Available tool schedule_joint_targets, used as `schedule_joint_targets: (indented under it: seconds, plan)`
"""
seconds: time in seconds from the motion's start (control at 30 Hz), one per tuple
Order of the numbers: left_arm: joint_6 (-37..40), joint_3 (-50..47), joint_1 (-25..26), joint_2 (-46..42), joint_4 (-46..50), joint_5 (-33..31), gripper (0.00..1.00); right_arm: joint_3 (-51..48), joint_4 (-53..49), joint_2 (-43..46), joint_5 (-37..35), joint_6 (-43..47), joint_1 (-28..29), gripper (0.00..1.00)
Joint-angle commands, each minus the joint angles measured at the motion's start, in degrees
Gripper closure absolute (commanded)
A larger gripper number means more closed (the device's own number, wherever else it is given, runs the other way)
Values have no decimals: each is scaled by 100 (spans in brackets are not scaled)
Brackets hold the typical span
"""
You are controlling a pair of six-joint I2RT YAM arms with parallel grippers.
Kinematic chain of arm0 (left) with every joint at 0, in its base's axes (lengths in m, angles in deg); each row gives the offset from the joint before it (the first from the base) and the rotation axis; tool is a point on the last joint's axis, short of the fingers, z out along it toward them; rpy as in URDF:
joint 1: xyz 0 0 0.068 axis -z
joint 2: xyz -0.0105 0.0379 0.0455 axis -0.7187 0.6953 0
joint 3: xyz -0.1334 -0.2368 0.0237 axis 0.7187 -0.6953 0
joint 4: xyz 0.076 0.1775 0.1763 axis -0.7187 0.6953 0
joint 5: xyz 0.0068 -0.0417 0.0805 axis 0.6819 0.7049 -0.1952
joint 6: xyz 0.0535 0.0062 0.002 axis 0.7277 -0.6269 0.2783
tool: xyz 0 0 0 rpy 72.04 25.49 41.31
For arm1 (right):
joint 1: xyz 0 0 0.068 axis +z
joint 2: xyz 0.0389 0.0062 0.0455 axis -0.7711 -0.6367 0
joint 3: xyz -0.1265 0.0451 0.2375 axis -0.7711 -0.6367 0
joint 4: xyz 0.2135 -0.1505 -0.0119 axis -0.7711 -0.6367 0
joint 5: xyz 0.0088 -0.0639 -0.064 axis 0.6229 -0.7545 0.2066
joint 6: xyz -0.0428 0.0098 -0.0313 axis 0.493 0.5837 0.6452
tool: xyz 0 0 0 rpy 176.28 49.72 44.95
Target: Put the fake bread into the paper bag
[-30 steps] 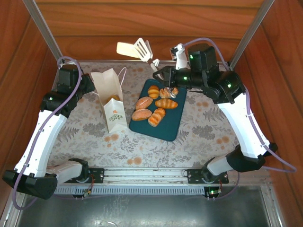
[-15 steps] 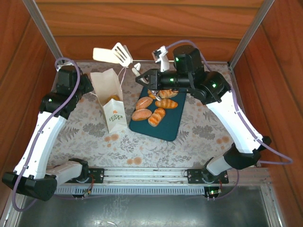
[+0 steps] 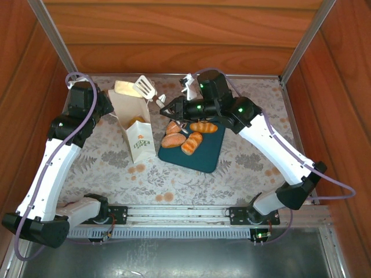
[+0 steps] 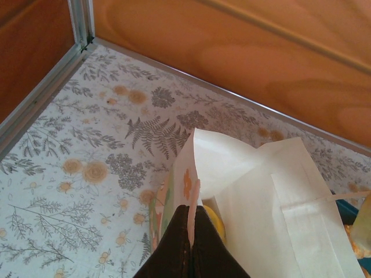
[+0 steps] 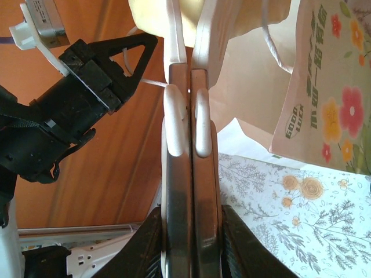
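While the left gripper (image 4: 190,231) is pinched together on the left cord handle of the small upright white paper bag (image 3: 134,124), the right gripper (image 3: 168,108) is clamped on a pair of white slotted tongs (image 3: 145,87). The tongs hold a pale beige wedge of fake bread (image 3: 123,88) just beyond the bag's open mouth. A golden piece (image 3: 139,120) lies inside the bag. Several glossy golden-brown rolls (image 3: 173,140) sit on a dark teal tray (image 3: 203,156) just right of the bag. Everything rests on a pale tablecloth printed with grey ferns and orange flowers (image 3: 249,150). Reddish wood-panelled walls (image 3: 174,35) enclose it, with slanted aluminium posts (image 3: 52,35) at the far corners and a metal rail (image 3: 174,214) along the near edge.
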Motion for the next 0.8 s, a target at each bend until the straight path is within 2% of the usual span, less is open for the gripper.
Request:
schedule_joint_targets:
  seconds: [0.0,0.47,0.5,0.67,0.77]
  plan:
    - [-46,-55,-18,-85,-104,-114,100,-31,661,336,297,-140,51,100]
    - [-36,-62,-18,-64,-123,-98,100,-635,656,422,549,-320,77,100]
    - [-37,-62,-22,-65,-123,-106,100,-642,612,418,539,-302,77,98]
    - [-33,-54,-20,-61,-131,-98,100,-594,438,413,420,-223,77,65]
    - [-38,-54,-19,-64,-131,-89,100,-501,403,393,420,-188,72,59]
